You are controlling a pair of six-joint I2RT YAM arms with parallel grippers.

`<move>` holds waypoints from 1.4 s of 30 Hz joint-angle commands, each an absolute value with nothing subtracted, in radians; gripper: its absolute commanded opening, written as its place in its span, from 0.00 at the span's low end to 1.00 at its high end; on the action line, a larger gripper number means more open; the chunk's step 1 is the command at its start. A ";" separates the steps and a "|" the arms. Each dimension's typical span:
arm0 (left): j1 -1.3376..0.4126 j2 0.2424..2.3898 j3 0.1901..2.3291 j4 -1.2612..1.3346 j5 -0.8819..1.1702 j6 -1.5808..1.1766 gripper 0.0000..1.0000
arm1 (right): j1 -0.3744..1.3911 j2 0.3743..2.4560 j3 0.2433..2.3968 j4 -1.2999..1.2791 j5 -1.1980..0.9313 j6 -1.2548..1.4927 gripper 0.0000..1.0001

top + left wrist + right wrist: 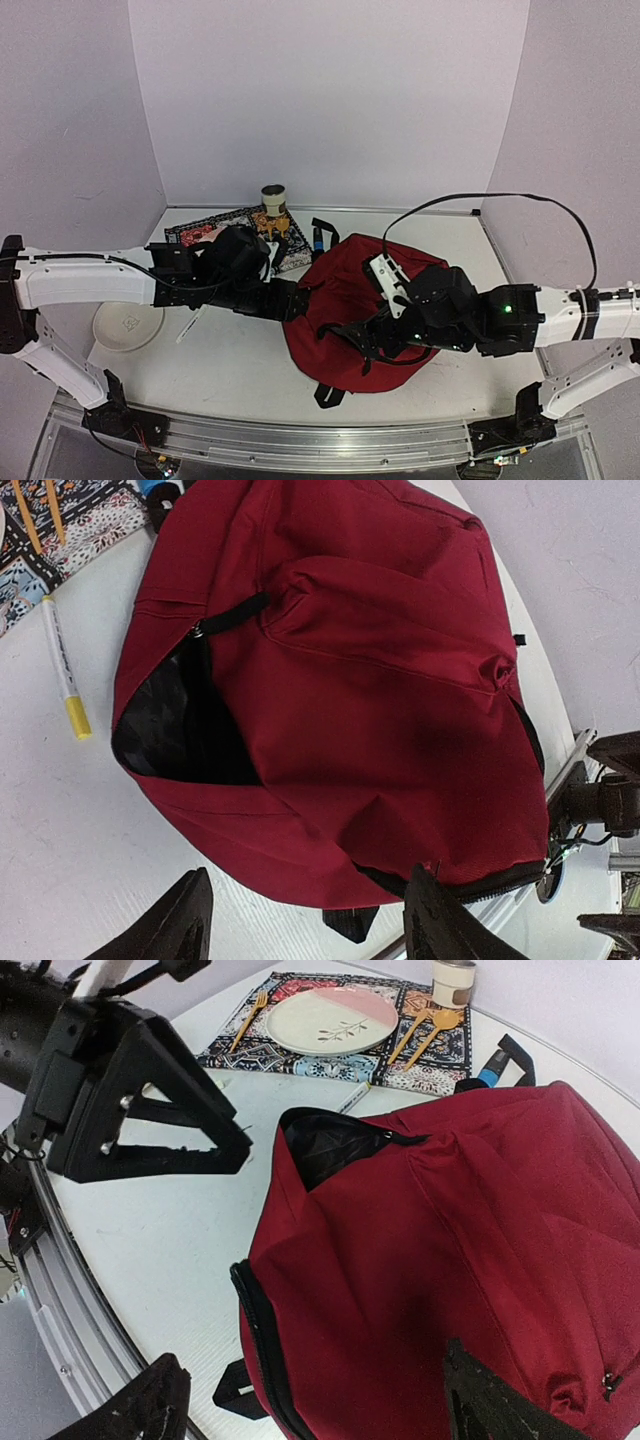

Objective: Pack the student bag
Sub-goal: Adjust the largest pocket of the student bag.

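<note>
The student bag (pixel 345 300) is a dark-red backpack lying flat in the middle of the table. Its side opening (pixel 175 725) gapes and shows dark lining; the same opening (pixel 335 1145) shows in the right wrist view. My left gripper (pixel 300 300) is at the bag's left edge. It (pixel 310 930) is open, its fingers wide apart and holding nothing, with the bag's rim just beyond them. My right gripper (pixel 362 345) hangs over the bag's near part. It (pixel 310 1415) is open too, one finger (pixel 490 1400) over the red fabric and the other (pixel 140 1410) over the table.
A patterned placemat (pixel 250 1050) at the back left carries a plate (pixel 330 1020), wooden cutlery (pixel 425 1030) and a cup (pixel 455 980). A white marker with a yellow cap (pixel 62 670) lies left of the bag. A white plate (pixel 128 325) sits near the left edge.
</note>
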State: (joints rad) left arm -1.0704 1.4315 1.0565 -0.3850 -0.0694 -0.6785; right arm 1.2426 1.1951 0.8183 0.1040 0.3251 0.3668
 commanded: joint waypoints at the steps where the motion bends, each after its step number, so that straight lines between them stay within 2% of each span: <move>1: -1.159 1.387 1.032 -0.318 -0.184 -0.668 0.66 | 1.227 1.102 0.737 0.076 0.284 0.398 0.88; 5: -1.247 1.368 1.000 -0.291 -0.244 -0.677 0.63 | 1.213 1.038 0.684 0.031 0.218 0.426 0.89; 11: -1.313 1.393 0.927 -0.189 -0.189 -0.718 0.60 | 1.204 0.994 0.647 -0.039 0.140 0.444 0.86; 18: -1.417 1.506 0.935 -0.008 -0.187 -0.682 0.60 | 1.195 1.060 0.646 -0.120 0.113 0.458 0.84; 25: -1.428 1.607 0.953 0.084 -0.173 -0.643 0.58 | 1.173 1.146 0.669 -0.150 0.161 0.441 0.74; 31: -1.428 1.603 0.927 0.126 -0.156 -0.634 0.56 | 1.167 1.224 0.706 -0.143 0.153 0.397 0.56; 37: -1.435 1.616 0.916 0.153 -0.167 -0.593 0.53 | 1.164 1.245 0.741 -0.106 0.111 0.360 0.24; 42: -1.447 1.665 0.933 0.157 -0.216 -0.566 0.47 | 1.164 1.252 0.763 -0.090 0.091 0.348 0.12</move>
State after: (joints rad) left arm -1.4313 1.6265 0.9211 0.1155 -0.1671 -0.6120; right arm 1.1652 1.2426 0.7099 -0.1030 0.1217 0.3645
